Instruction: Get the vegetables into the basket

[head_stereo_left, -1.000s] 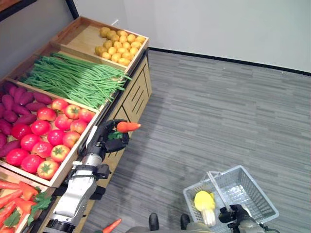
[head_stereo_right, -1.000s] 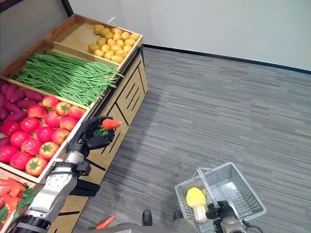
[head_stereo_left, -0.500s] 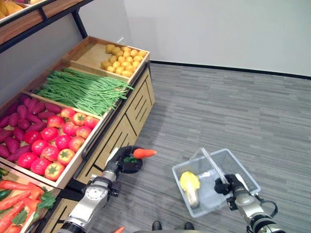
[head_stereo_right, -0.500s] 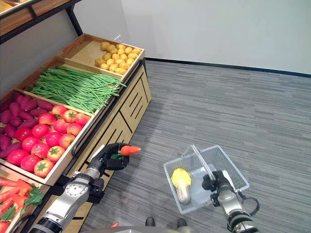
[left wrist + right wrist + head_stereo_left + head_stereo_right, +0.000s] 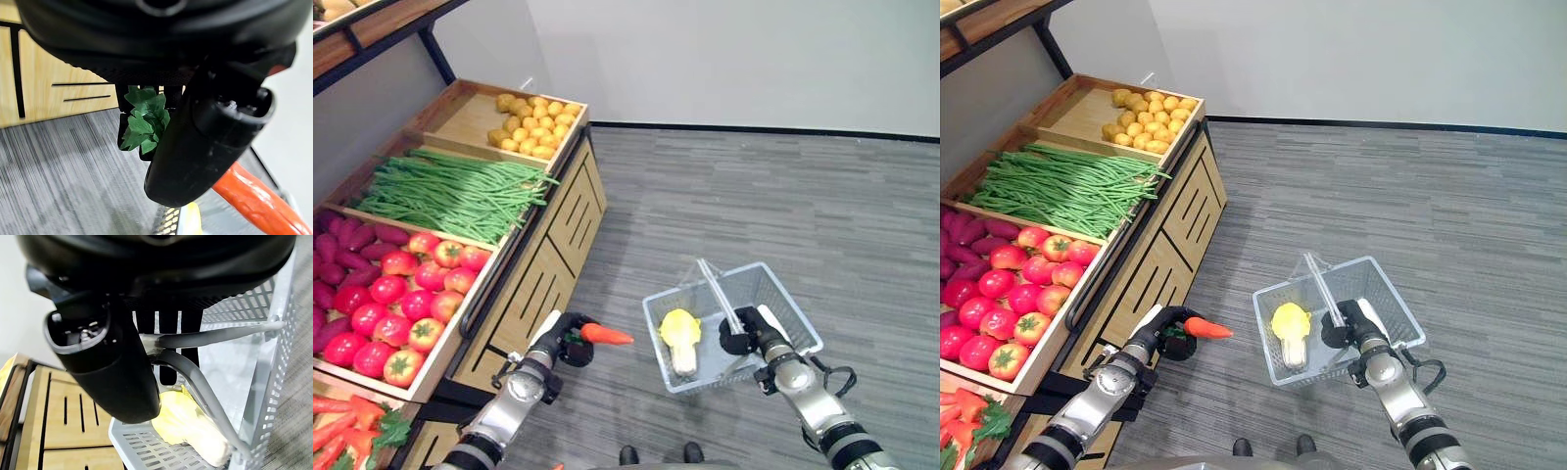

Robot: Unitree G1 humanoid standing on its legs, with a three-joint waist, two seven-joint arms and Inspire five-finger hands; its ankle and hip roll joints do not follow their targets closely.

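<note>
Left eye view: the carrot (image 5: 607,334) is clamped at its leafy end in the left hand (image 5: 570,343), just short of the basket's left edge. The right hand (image 5: 744,334) grips the basket handle (image 5: 717,295). Risk: an early release drops the carrot onto the floor (image 5: 783,206).

The left robot hand (image 5: 561,343), curled round a carrot (image 5: 605,335), is now lower and farther out from the wooden produce stand (image 5: 548,235) than a second ago, when it was beside the tomato crate's edge. The carrot's tip now points toward the basket (image 5: 773,294), with a smaller gap between them. The right robot hand (image 5: 747,331), closed on the basket handle (image 5: 717,294), has lifted the basket up and toward the stand, and the yellow vegetable (image 5: 679,329) inside rides along.
</note>
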